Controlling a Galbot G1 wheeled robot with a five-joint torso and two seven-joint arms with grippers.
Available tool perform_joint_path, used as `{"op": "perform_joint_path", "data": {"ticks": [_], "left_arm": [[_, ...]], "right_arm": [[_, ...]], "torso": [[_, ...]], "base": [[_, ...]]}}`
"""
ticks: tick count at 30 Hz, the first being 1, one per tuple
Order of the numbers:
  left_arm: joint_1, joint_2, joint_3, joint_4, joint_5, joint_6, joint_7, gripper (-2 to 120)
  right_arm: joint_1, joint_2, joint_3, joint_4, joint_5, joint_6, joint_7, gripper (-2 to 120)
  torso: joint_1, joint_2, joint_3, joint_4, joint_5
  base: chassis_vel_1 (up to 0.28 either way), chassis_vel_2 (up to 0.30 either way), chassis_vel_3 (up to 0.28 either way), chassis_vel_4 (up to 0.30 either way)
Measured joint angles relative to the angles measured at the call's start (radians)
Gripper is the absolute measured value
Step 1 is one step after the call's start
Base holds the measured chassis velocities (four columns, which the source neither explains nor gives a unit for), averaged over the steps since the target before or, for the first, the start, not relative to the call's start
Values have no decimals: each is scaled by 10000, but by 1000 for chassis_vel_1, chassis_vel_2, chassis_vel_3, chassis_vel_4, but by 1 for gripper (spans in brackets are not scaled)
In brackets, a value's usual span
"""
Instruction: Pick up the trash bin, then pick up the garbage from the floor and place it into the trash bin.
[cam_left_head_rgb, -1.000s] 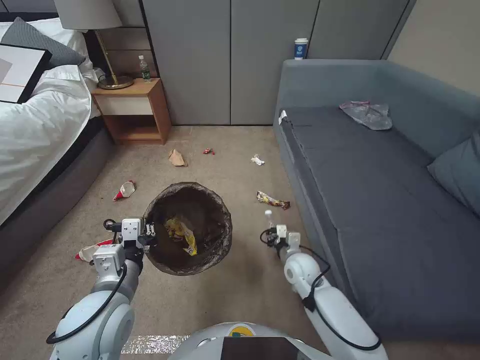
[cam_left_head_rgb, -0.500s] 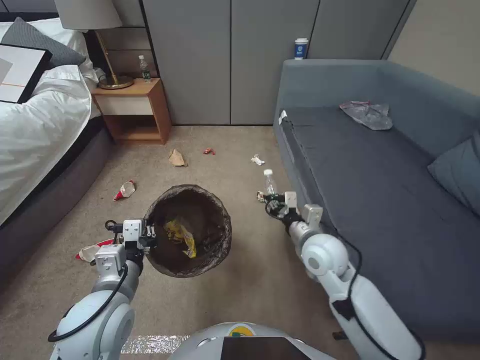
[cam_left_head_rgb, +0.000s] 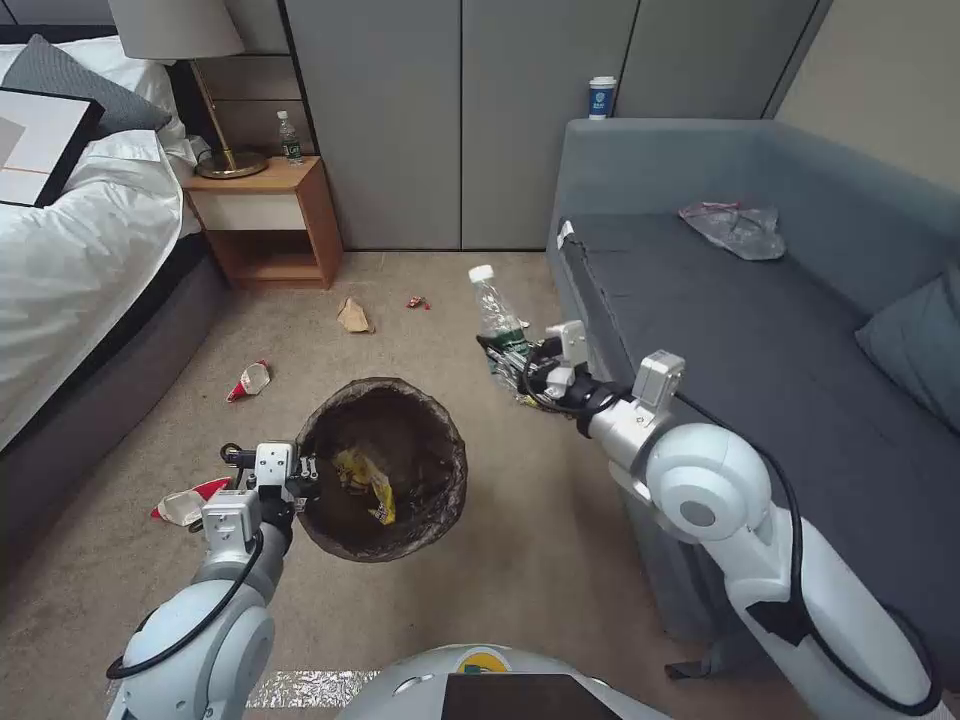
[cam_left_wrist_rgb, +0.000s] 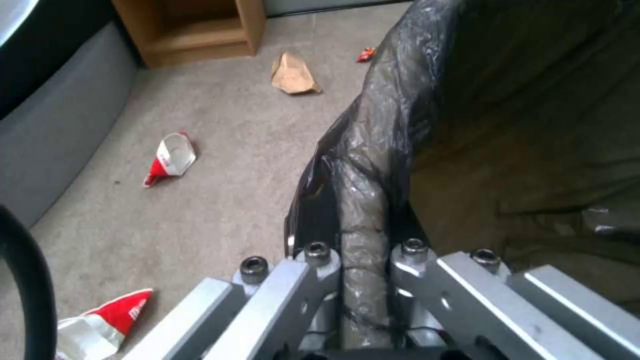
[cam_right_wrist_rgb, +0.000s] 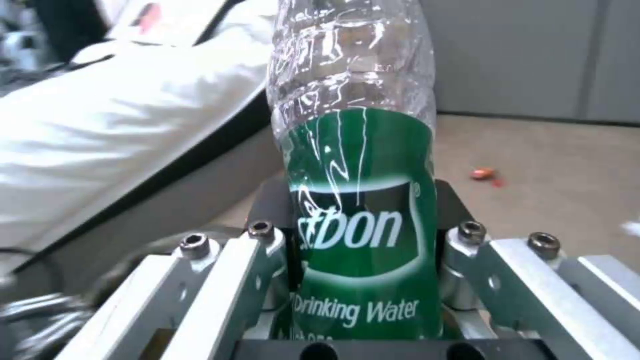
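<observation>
Above floor, right gripper (cam_left_head_rgb: 512, 362) clamps green-label bottle (cam_left_head_rgb: 497, 318) w/ jaws closed; left gripper (cam_left_head_rgb: 303, 478) pinches trash bin (cam_left_head_rgb: 440, 420) rim. Release only once centred over bin.

The bag-lined trash bin (cam_left_head_rgb: 382, 468) was held off the carpet, a yellow wrapper (cam_left_head_rgb: 366, 478) inside. The green-labelled bottle (cam_left_head_rgb: 499, 325) was gripped upright beside the sofa's front edge. Two red-white cups (cam_left_head_rgb: 248, 380) and a brown paper bag (cam_left_head_rgb: 352, 316) were scattered on the floor.

Right end effector (cam_left_head_rgb: 512, 362) raised, clamped (arm outstretched); left end effector (cam_left_head_rgb: 303, 478) clamped low.
</observation>
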Motion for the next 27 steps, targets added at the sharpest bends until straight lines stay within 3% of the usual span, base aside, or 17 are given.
{"op": "perform_joint_path", "data": {"ticks": [10,17,26,27], "left_arm": [[-43,-31,113,73,68,26,2,2],[-107,-7,147,78,62,71,11,2],[-146,-17,136,75,39,108,12,2],[-157,-28,139,72,38,126,12,2]], "right_arm": [[581,27,-1059,12,106,-186,-249,27],[1715,326,-3018,-272,691,-320,343,27],[1847,312,-3814,-284,1016,-599,762,27],[1862,326,-3856,-278,1004,-702,788,32]], "torso": [[0,0,0,-3,-1],[0,0,0,0,-3],[0,0,0,-3,-2],[0,0,0,-3,-2]], "base": [[0,0,0,0],[0,0,0,0],[0,0,0,0],[0,0,0,0]]}}
